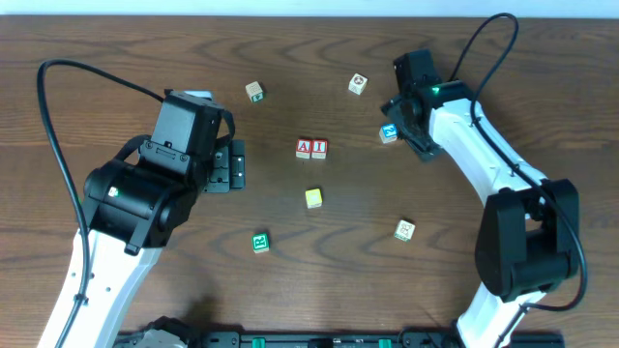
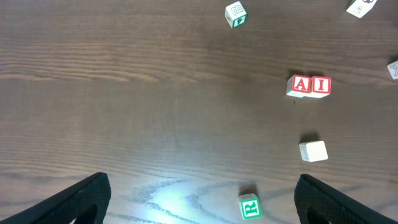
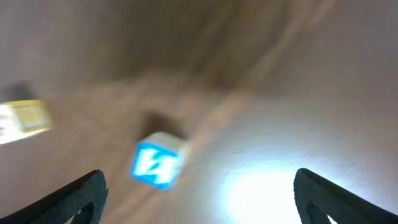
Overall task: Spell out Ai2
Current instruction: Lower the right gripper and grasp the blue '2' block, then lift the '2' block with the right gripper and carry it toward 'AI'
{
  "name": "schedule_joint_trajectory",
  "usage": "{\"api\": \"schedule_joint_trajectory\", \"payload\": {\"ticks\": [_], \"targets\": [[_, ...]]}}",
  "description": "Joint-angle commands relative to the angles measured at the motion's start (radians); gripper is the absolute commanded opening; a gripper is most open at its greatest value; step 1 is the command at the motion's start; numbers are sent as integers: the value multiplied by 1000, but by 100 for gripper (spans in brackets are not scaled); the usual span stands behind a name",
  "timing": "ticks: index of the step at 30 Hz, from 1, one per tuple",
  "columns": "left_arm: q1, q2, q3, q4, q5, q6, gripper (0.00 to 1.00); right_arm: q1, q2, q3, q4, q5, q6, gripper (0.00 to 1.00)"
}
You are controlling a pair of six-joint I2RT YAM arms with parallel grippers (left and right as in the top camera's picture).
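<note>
Centrally on the bench [image 1: 126, 48]: red A block [image 1: 304, 148] and red I block [image 1: 319, 148], side by side and touching, reading "AI" from overhead. Nearer the robot bases and apart from the pair, a yellow block [image 1: 313, 198]. Farther that way, a green block [image 1: 260, 242], its white figure too small to read for certain. Left tool [image 1: 235, 164] hovering high up, well to the left of the red pair, fingers [image 2: 81, 199] spread wide, gripping nothing. Right tool [image 1: 406, 124] just beside a blue block [image 1: 389, 133], fingers [image 3: 78, 199] likewise wide apart, the block ahead of them and untouched. Wrist view there blurred, blue face unreadable. Scattered elsewhere: tan block [image 1: 254, 92] and white block [image 1: 358, 84] toward the far edge, pale green-marked block [image 1: 404, 230] on the near side, all well apart from the red pair.
</note>
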Motion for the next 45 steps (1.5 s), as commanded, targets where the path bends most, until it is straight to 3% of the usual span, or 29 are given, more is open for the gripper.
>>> {"api": "schedule_joint_trajectory", "payload": {"ticks": [1,23,29,38,45], "targets": [[1,-1,7,-3,-15,0,95,3,45,5,30,-74,126,93],[1,-1,7,-3,-15,0,96,22,154,6,126,-111,167,82],[1,-1,7,-3,-15,0,95,24,156,5,140,-84,167,70],[1,-1,7,-3,-15,0,95,25,187,5,151,-87,167,67],[1,-1,7,-3,-15,0,95,27,203,5,160,-75,163,56]]}}
